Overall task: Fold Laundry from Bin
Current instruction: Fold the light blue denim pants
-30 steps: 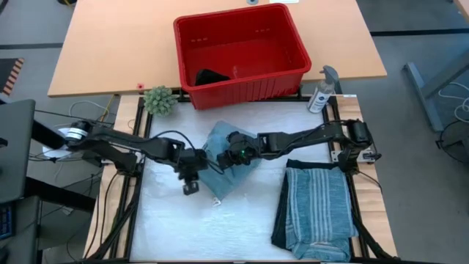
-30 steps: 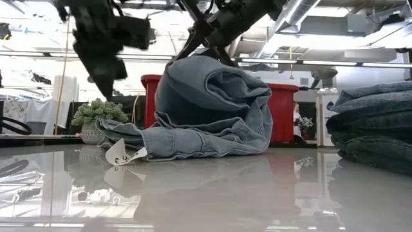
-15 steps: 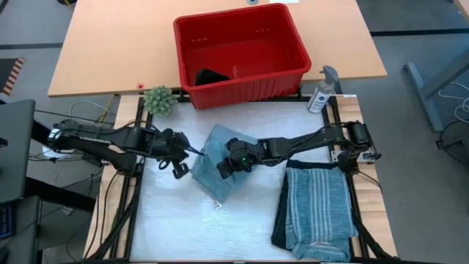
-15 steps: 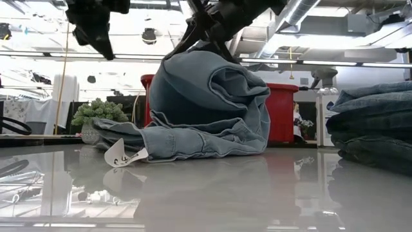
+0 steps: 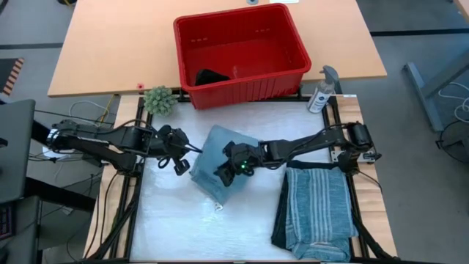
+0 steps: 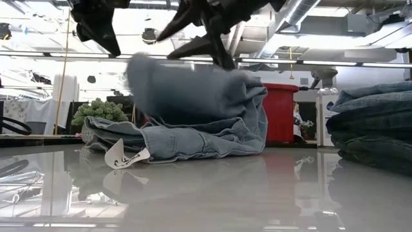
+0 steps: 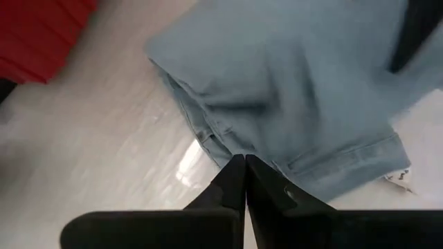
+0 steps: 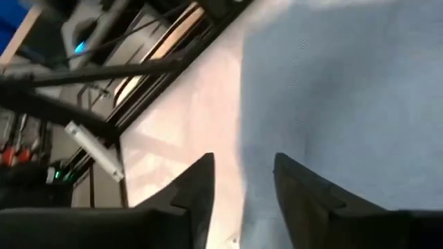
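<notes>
High view, red bin (image 5: pixel 293 45), black item (image 5: pixel 210 76) inside

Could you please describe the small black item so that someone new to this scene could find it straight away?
Start at the red bin on the wooden table at the far edge in the high view. Inside, in its near-left corner, lies the small black item. It is the only garment in the bin; the light blue denim piece and the striped folded stack lie on the white work surface instead.

Jeans (image 5: pixel 220 165) lie before the bin (image 5: pixel 240 92) (stack (image 5: pixel 319 213) right).
</notes>
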